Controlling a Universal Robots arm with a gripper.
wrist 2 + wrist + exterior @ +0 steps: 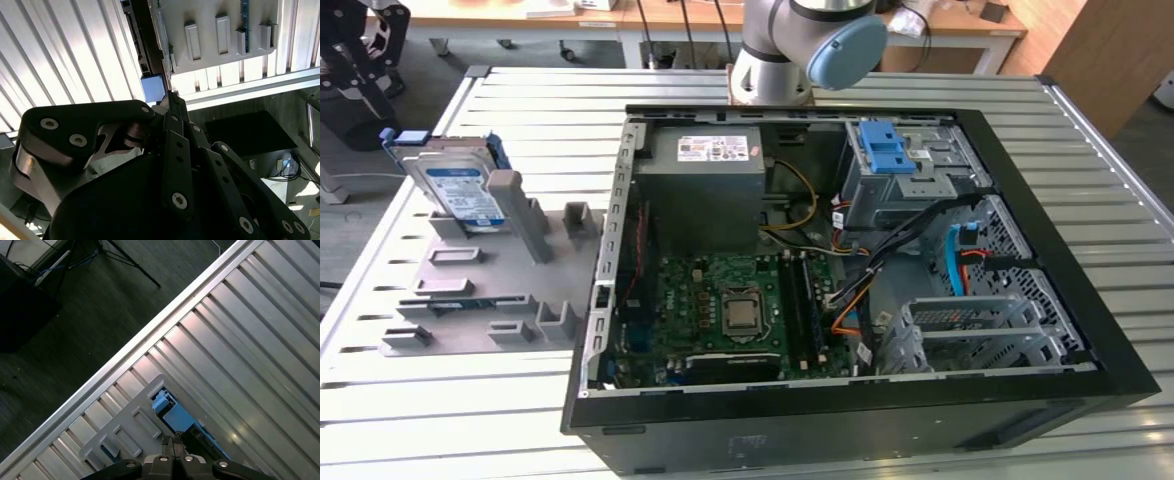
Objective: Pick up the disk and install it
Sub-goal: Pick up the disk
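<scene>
In the first wrist view the gripper has its 2 fingers pressed together with nothing between them; just past their tips the disk stands on edge in the grey holder, not in the gripper's grasp; beneath lies the slatted metal table; in the exterior view the disk stands at the holder's far end, on the exterior view's left of the open computer case.

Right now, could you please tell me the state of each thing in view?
disk: standing on edge in the grey rack, not yet picked up.
gripper: shut, empty, clear of the disk.
computer case: lying open, side panel off.
</scene>
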